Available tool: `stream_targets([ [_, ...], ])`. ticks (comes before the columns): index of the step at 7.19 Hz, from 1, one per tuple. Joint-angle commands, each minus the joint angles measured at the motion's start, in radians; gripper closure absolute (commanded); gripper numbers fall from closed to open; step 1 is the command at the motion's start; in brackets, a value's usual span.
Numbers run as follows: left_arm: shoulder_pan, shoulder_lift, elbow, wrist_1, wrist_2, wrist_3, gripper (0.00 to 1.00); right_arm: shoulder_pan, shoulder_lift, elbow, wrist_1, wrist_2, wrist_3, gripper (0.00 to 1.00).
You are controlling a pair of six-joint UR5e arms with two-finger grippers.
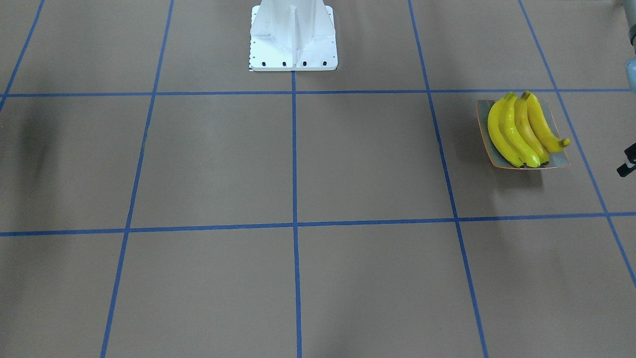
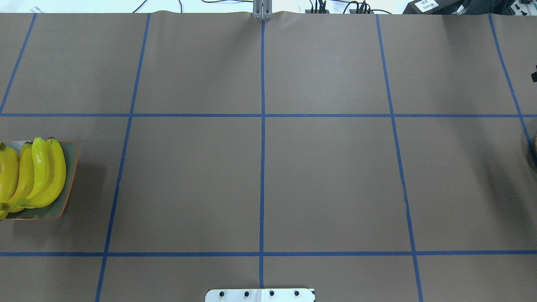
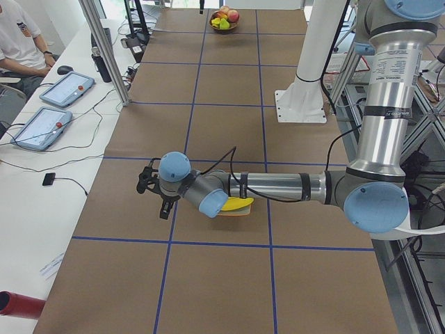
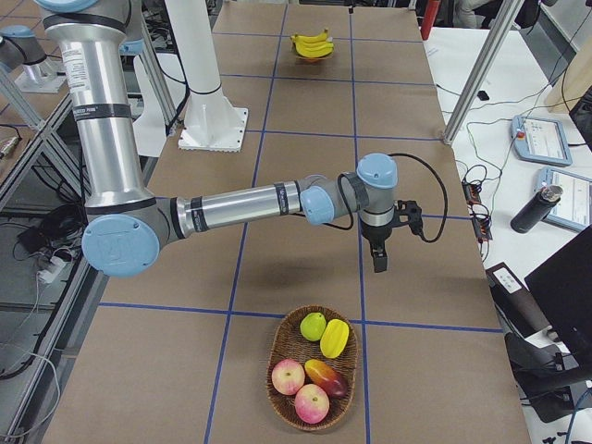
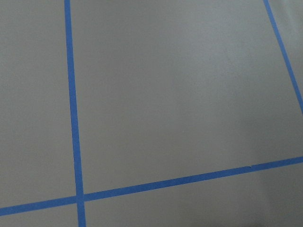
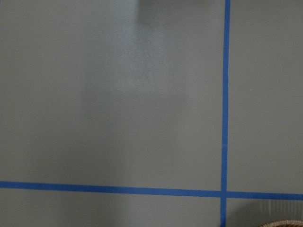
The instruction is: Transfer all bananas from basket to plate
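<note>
**Entry 1. Bananas point(image 1: 521, 130).** Bright yellow with dark tips, lying side by side and touching on the plate point(image 1: 557, 157). There are at least three; the exact count is hard to fix. They sit near the left hand, on its inner, robot-ward side, apart from it.

**Entry 2. Left hand point(image 3: 158, 202).** Hangs above the bare worktop point(image 2: 327, 180) with its fingers pointing down. Its wrist view shows only brown surface and blue tape point(image 5: 72, 104). It is spread wide open.

**Entry 3. Right hand point(image 4: 377, 264).** Also hangs over bare worktop with its fingers pointing down, well apart from the plate. It is spread wide open too.

**Entry 4. Basket point(image 4: 277, 350).** A woven oval near the right hand, on its outer, robot-ward side. A sliver of its rim shows at the lower edge of the right wrist view. It holds two apples point(image 4: 288, 376), a green fruit point(image 4: 314, 326), a reddish fruit and a stubby yellow piece point(image 4: 334, 339). None of these reads as a banana.

**Step in hand (judged).** The transfer looks finished: all the bananas in view are on the plate and none are in the basket.

**Next move (judged).** No grasp is called for. A check of the stubby yellow piece would be worthwhile. After that the arms can draw clear, the left one lifting away without brushing the plate.
</note>
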Motion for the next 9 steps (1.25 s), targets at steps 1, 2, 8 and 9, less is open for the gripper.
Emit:
stream_targets([
  [1,-0.022,-0.065,-0.011,0.254,0.050,0.205,0.01,0.024,-0.023,-0.006,-0.007,0.013,-0.084,0.00],
  [2,-0.033,-0.080,-0.046,0.404,0.050,0.256,0.01,0.030,-0.037,-0.004,-0.005,0.040,-0.093,0.00],
  [8,-0.051,-0.016,-0.118,0.510,-0.038,0.263,0.01,0.042,-0.060,-0.018,-0.007,0.109,-0.164,0.00],
  [9,-0.051,-0.004,-0.120,0.496,-0.040,0.261,0.01,0.042,-0.062,-0.018,-0.005,0.117,-0.164,0.00],
])
